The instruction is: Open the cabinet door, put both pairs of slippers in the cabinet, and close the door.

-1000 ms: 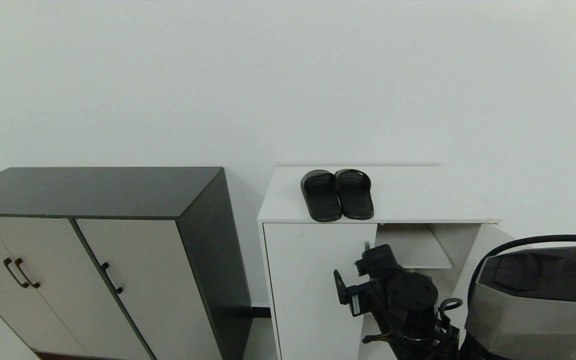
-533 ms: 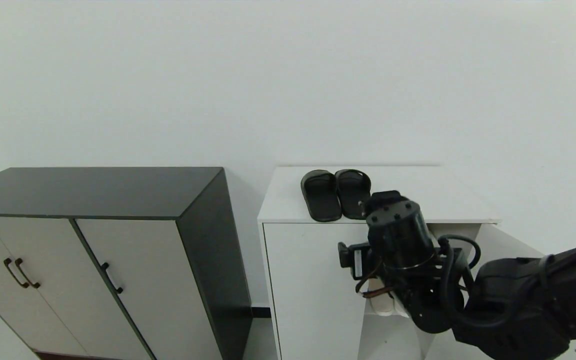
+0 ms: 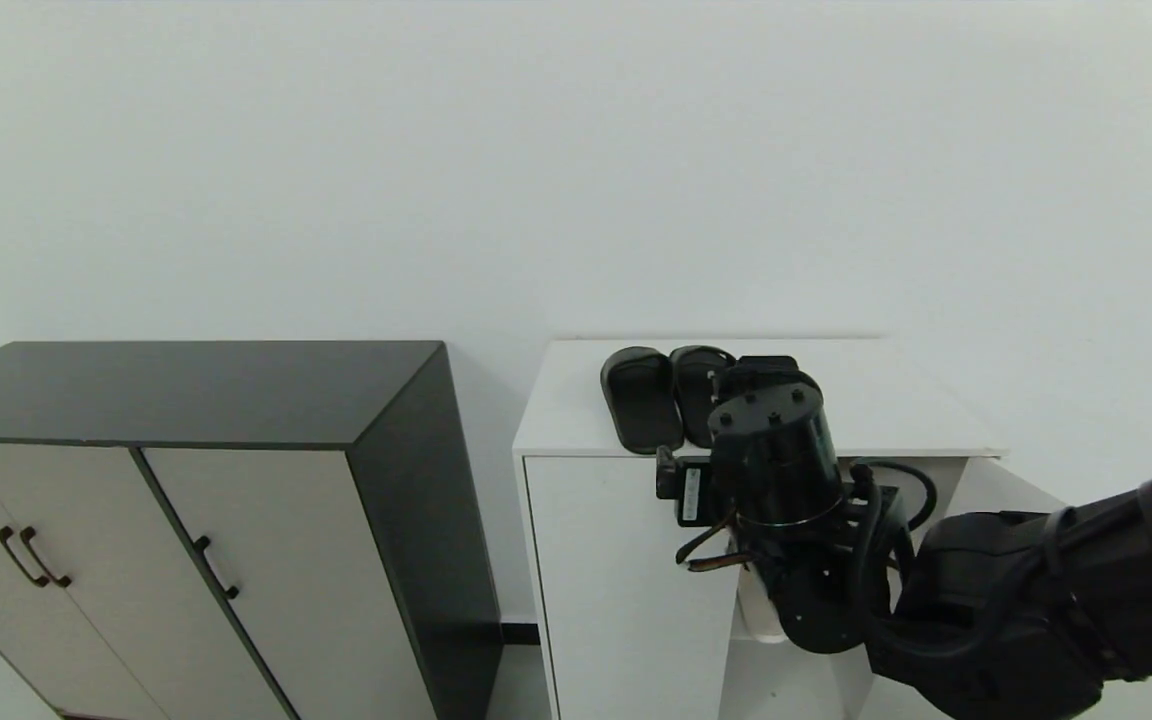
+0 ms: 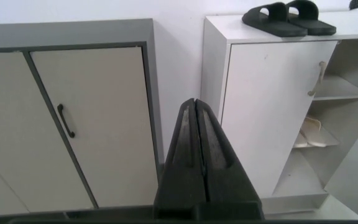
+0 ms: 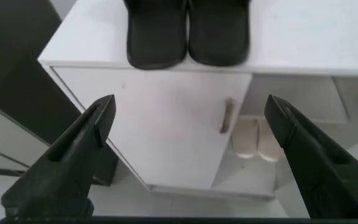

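As it rose | R end effector (image 5: 190, 106) nearer black slippers (image 3: 644, 400) | jaws wide

My right gripper (image 5: 190, 102) is spread wide, its two black fingers (image 5: 73, 155) framing the white cabinet (image 5: 328, 37). A pair of black slippers (image 5: 188, 28) lies side by side on the cabinet's top, at the front edge. Beneath them the door (image 5: 160, 130) faces me with a slim handle (image 5: 227, 116). Past the handle the compartment is open, with a pair of white slippers (image 5: 257, 138) inside. A dark cabinet (image 5: 11, 68) stands alongside.
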